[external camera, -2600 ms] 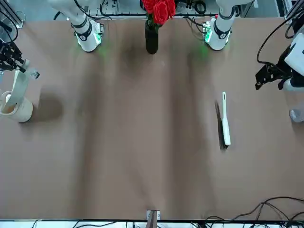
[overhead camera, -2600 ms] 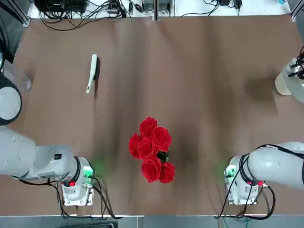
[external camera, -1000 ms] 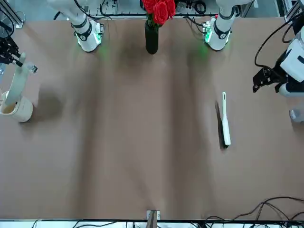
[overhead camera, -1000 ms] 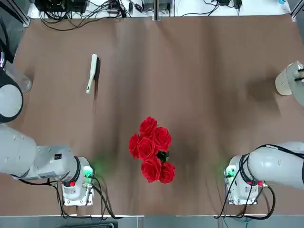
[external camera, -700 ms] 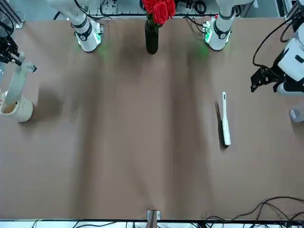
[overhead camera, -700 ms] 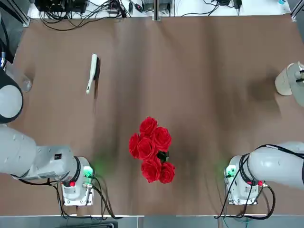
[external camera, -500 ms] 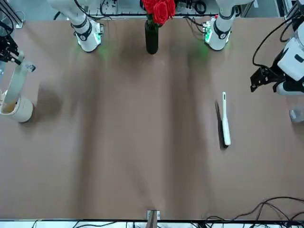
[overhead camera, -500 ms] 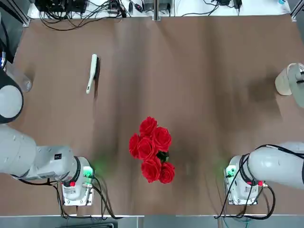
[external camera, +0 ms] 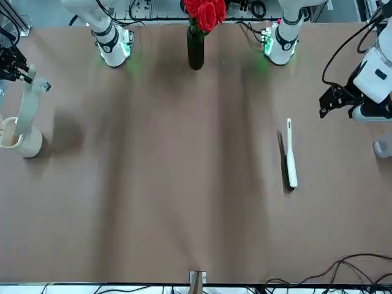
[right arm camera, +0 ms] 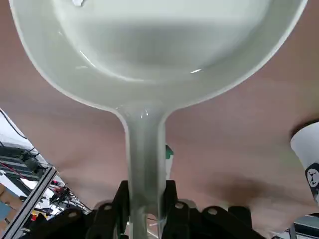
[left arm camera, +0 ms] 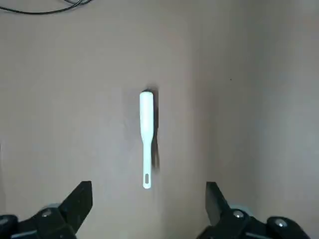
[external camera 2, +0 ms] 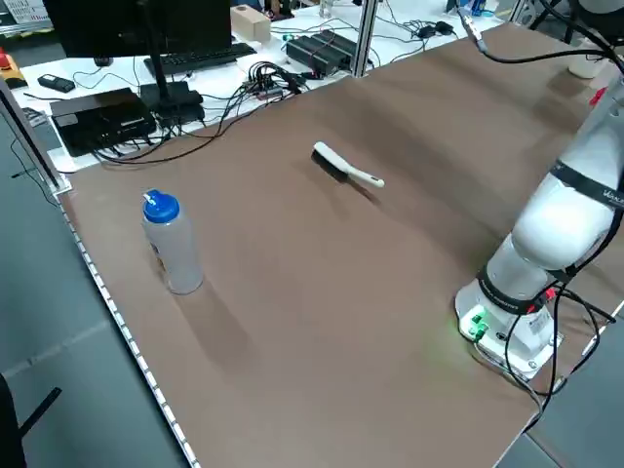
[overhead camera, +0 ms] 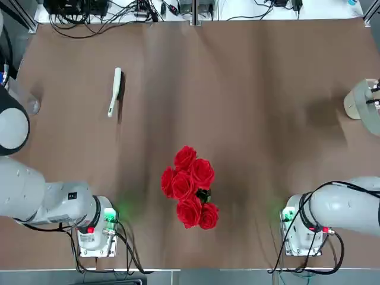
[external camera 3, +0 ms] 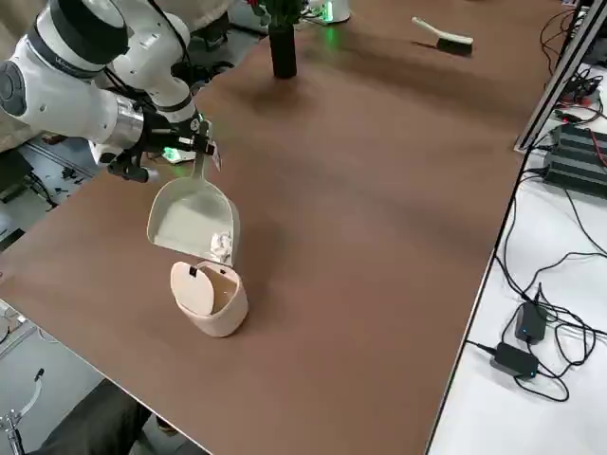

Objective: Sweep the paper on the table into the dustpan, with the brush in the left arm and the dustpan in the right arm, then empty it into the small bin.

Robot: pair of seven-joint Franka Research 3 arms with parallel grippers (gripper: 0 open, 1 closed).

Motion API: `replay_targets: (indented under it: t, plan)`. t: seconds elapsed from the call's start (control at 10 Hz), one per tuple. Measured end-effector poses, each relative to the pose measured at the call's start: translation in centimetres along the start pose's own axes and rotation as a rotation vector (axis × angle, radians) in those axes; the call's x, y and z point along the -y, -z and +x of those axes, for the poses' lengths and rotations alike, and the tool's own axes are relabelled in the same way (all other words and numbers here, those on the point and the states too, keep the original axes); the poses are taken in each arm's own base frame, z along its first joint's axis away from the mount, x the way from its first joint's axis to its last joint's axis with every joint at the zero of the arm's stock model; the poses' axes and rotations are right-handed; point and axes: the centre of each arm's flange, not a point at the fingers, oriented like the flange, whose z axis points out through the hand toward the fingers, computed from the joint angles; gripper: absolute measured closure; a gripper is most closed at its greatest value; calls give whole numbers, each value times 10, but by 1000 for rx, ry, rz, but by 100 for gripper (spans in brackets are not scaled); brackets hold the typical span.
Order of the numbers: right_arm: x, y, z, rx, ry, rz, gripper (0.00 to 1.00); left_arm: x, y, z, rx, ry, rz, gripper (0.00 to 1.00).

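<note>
**A:** Most of the task appears done. No loose paper is seen on the counter point(overhead camera: 237, 107), and the brush point(overhead camera: 115, 90) is laid down flat on the robot's left half, well away from both arms.

**B:** And the paper itself?

**A:** A small white wad point(external camera 3: 220, 245) is seen at the lip of the dustpan point(external camera 3: 193, 218), just above the small bin point(external camera 3: 210, 298). So the sweeping is judged finished, and the emptying is judged to be in hand but not complete.

**B:** How is the dustpan carried?

**A:** Its handle is clamped between the fingers of the right gripper point(right arm camera: 145, 196), which are closed tight on it. The scoop is tipped steeply, lip downward, over the bin's open mouth at the right edge of the counter. The right arm point(external camera 3: 85, 66) is reached out sideways over that edge, with the wrist bent down.

**B:** What about the other side?

**A:** The left gripper point(left arm camera: 146, 211) is held above the counter, pointed down, with the brush lying beyond it. Its fingers are spread wide and nothing is held between them. The left arm point(external camera: 376, 76) is raised clear near the left edge, beside a clear bottle with a blue cap point(external camera 2: 171, 244).

**B:** What is left?

**A:** Only the wad has to be let slide off the lip into the bin.
</note>
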Motion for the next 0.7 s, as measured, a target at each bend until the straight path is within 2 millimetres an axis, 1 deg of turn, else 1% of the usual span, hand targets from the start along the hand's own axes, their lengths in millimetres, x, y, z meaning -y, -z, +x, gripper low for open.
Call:
replay_targets:
  t: [0.3,0.5,0.7]
  plan:
    - [4,8,2,-14,-12,-16,67,-6,0,-1,-1,-1,-1,0]
    - [3,16,7,-22,-26,-17,67,-7,1,-1,-2,5,-1,0]
    - [5,16,8,-26,-37,-35,67,-10,2,-1,-4,0,-1,0]
